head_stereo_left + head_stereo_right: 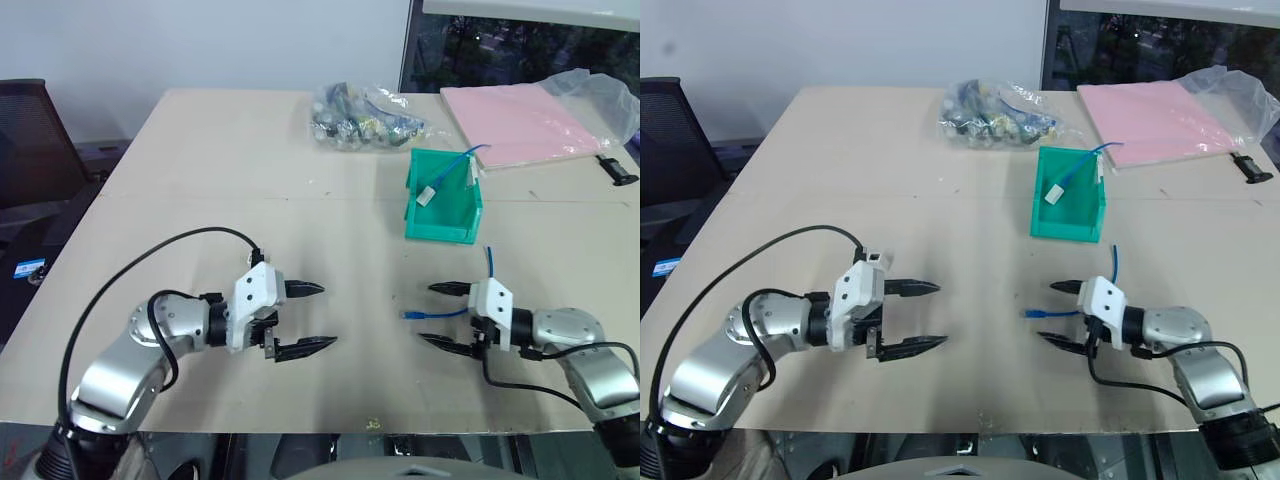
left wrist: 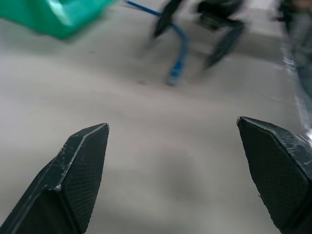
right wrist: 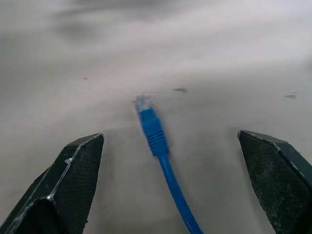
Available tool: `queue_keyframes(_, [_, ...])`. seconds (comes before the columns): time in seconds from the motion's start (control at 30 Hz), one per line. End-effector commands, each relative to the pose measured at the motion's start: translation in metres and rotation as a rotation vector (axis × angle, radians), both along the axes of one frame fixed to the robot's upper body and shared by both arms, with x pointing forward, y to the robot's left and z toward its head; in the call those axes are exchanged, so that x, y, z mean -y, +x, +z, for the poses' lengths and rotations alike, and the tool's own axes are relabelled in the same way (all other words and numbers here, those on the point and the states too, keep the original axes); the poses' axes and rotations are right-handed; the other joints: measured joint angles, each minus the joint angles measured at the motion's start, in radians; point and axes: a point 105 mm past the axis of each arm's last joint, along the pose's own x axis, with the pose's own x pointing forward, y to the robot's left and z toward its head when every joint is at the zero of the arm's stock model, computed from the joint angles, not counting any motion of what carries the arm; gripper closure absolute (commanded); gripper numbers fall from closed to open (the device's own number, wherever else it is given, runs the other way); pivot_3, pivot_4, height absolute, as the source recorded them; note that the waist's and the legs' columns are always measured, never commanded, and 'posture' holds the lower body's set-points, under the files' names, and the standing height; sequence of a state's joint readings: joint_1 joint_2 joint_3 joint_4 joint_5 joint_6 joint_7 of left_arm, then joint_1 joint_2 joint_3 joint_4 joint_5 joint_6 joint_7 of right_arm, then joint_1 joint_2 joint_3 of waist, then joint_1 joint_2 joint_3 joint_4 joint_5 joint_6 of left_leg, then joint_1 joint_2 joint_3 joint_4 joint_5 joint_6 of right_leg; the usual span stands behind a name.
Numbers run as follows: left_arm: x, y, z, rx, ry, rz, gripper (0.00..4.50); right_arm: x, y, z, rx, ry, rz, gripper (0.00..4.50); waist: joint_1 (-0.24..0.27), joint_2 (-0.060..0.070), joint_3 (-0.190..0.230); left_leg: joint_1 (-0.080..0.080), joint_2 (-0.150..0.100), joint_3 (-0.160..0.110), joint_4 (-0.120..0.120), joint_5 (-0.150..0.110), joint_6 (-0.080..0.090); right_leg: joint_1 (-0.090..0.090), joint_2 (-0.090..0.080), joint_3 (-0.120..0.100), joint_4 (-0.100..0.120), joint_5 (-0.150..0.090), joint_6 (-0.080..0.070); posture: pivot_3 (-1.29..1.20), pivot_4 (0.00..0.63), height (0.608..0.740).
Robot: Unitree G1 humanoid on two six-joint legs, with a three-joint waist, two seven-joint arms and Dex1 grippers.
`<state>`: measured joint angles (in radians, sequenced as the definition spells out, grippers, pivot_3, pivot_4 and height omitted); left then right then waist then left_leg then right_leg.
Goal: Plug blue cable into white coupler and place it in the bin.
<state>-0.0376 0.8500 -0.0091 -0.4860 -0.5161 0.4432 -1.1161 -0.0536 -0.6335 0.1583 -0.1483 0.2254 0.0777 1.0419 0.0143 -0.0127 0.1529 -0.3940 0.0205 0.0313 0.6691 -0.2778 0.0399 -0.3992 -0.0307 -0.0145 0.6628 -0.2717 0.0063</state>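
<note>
Right gripper (image 1: 448,315) jaws spread wide, empty, blue cable (image 3: 157,137) lying lengthwise between them, plug end pointing toward left gripper (image 1: 310,318), likewise released.

Your two head views look forward and down over the tan table (image 1: 300,200) from just behind its near edge, the right eye's viewpoint set slightly to one side of the left's. Both share the whole tabletop out to the teal bin (image 1: 443,210). Your left wrist view sits low over the table, looking across it toward the blue cable (image 2: 178,58) and the bin. Your right wrist view rides close above that same cable's plug end.
</note>
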Motion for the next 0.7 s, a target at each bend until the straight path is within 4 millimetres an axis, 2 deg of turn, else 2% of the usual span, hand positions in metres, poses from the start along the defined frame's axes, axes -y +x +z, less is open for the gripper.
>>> queue_keyframes(0.03, [-0.003,0.001,0.008,-0.012,0.002,-0.053,0.14,-0.012,0.0,0.001,-0.014,-0.002,0.042,0.67,-0.001,0.0,0.0,-0.001,0.0,0.0,0.0,0.0,0.0,-0.001,0.0,0.0,0.0,0.0,0.0,0.0,0.15,0.74])
queue_keyframes(0.07, [-0.004,0.002,0.008,-0.009,0.008,-0.054,0.14,-0.014,0.002,0.0,-0.016,-0.005,0.043,0.95,-0.001,0.0,0.0,-0.002,0.0,0.0,0.0,0.0,0.0,-0.001,0.001,0.0,0.0,0.0,0.001,0.0,0.15,0.74])
queue_keyframes(0.3, [-0.01,0.003,-0.001,0.009,0.019,-0.044,0.14,-0.025,0.02,0.003,0.01,-0.021,0.079,4.26,-0.004,-0.001,0.001,-0.001,0.0,-0.001,0.001,0.0,0.0,-0.001,0.003,0.0,0.002,0.0,0.001,0.0,0.15,0.74])
queue_keyframes(0.33, [-0.011,0.003,-0.002,0.01,0.02,-0.044,0.14,-0.029,0.023,0.004,0.012,-0.015,0.089,4.43,-0.004,-0.001,0.001,0.0,0.001,-0.001,0.001,0.0,0.0,-0.001,0.003,0.0,0.002,0.0,0.001,0.0,0.15,0.74])
queue_keyframes(0.5, [-0.014,0.005,-0.006,0.009,0.028,-0.05,0.14,-0.05,0.047,0.013,0.038,-0.012,0.139,4.43,-0.007,-0.001,0.001,0.0,0.001,-0.001,0.003,0.0,0.0,-0.001,0.004,0.0,0.004,0.0,0.001,0.0,0.15,0.74])
queue_keyframes(0.63, [-0.015,0.008,-0.009,0.01,0.04,-0.064,0.14,-0.066,0.059,0.011,0.027,-0.041,0.197,4.43,-0.008,-0.001,0.001,0.001,0.001,-0.001,0.003,0.0,0.0,-0.001,0.004,0.0,0.006,0.0,0.001,0.0,0.15,0.74])
queue_keyframes(0.7, [-0.016,0.012,-0.011,0.01,0.045,-0.065,0.14,-0.072,0.067,0.017,0.046,-0.018,0.177,4.43,-0.002,-0.001,0.001,0.0,0.001,-0.001,0.003,0.0,0.0,-0.002,0.004,0.0,0.006,0.0,0.001,0.0,0.15,0.74])
